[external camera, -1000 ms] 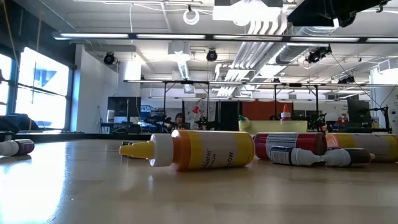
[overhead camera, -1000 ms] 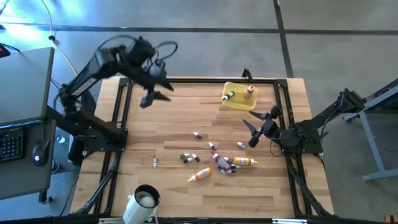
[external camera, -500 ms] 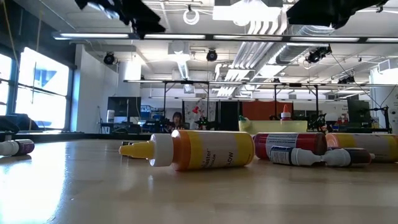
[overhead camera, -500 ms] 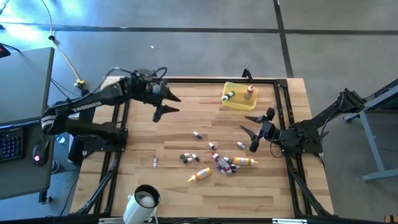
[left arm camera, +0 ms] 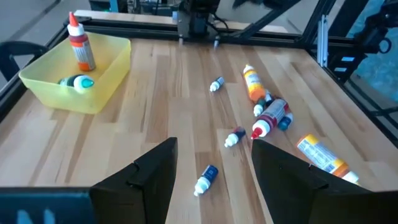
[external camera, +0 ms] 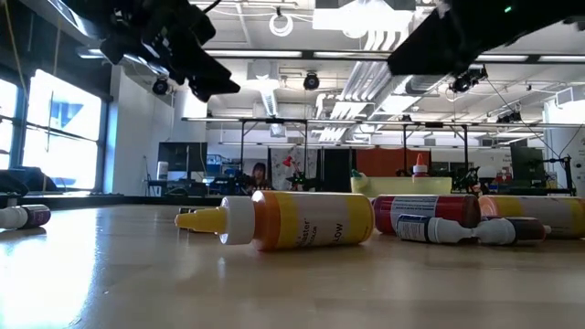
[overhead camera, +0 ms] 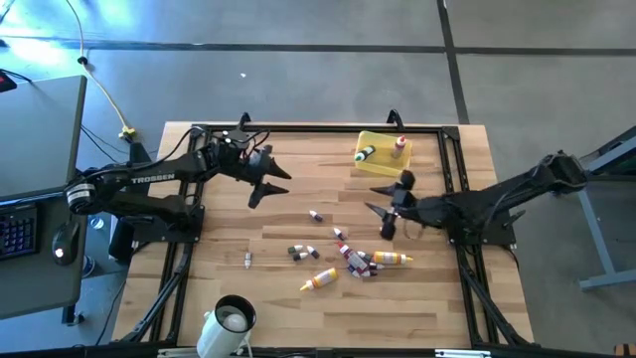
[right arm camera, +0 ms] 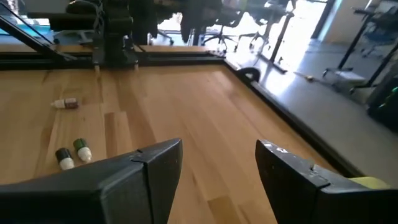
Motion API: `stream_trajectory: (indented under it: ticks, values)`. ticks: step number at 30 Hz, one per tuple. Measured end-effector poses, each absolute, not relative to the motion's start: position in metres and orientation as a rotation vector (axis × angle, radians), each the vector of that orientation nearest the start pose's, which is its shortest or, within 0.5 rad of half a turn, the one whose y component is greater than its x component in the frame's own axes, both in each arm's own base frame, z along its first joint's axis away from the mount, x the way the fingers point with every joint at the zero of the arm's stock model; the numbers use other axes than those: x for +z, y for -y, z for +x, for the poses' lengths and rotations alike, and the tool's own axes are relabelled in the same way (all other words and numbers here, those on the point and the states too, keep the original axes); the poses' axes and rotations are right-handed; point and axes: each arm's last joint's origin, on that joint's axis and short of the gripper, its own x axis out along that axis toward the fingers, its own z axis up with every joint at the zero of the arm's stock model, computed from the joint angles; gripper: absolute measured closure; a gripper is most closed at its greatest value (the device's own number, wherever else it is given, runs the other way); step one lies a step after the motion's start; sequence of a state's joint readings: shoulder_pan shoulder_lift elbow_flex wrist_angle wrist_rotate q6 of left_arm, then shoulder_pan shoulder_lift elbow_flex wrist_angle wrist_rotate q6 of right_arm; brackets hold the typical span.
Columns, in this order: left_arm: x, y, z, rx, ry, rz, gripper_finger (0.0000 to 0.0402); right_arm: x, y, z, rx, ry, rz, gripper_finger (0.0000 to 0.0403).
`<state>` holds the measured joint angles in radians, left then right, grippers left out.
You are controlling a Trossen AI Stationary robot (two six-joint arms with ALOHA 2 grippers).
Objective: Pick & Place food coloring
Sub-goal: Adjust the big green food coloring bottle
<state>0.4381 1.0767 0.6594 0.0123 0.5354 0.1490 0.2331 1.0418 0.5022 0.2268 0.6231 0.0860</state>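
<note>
Wooden table [overhead camera: 298,298] with black frame rails, seen from above with both arms reaching inward. Left gripper [overhead camera: 270,183] hangs over the far-left part of the tabletop, its two fingers [left arm camera: 140,186] spread wide and holding nothing. Right gripper [overhead camera: 386,207] hangs right of centre, just beyond the scattered bottles, fingers [right arm camera: 124,183] likewise wide apart and empty. Food coloring [overhead camera: 348,257] lies mostly loose on the boards in the near-centre area: a yellow bottle [overhead camera: 319,280] on its side at the near edge of the group, an orange-yellow bottle [overhead camera: 392,259] to its right, a tight cluster of red and dark vials between them, a green and two dark vials [overhead camera: 303,253] to the left, one small vial [overhead camera: 247,261] alone farther left, another [overhead camera: 316,215] toward the centre. Yellow tray [overhead camera: 370,165] at the far right holds two more bottles, a red one [left arm camera: 80,48] upright and a green one [left arm camera: 76,81] lying down. White mug [overhead camera: 229,324] stands at the near-left edge.
</note>
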Motion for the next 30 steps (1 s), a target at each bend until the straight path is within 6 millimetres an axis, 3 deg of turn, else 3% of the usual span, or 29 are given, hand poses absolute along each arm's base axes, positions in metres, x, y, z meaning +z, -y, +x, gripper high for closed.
stream_trajectory:
  ticks: [6, 15, 30]
  values:
    - [0.254, -0.083, 0.212, -0.120, -0.363, -0.050, 0.0195, 0.213, -0.009, 0.238, -0.329, -0.300, -0.006, 0.0204]
    - [0.254, -0.083, 0.212, -0.118, -0.363, -0.049, 0.0195, 0.221, 0.003, 0.265, -0.336, -0.338, -0.028, 0.0204]
    - [0.254, -0.083, 0.213, -0.117, -0.363, -0.049, 0.0195, 0.224, 0.003, 0.269, -0.311, -0.338, -0.067, 0.0204]
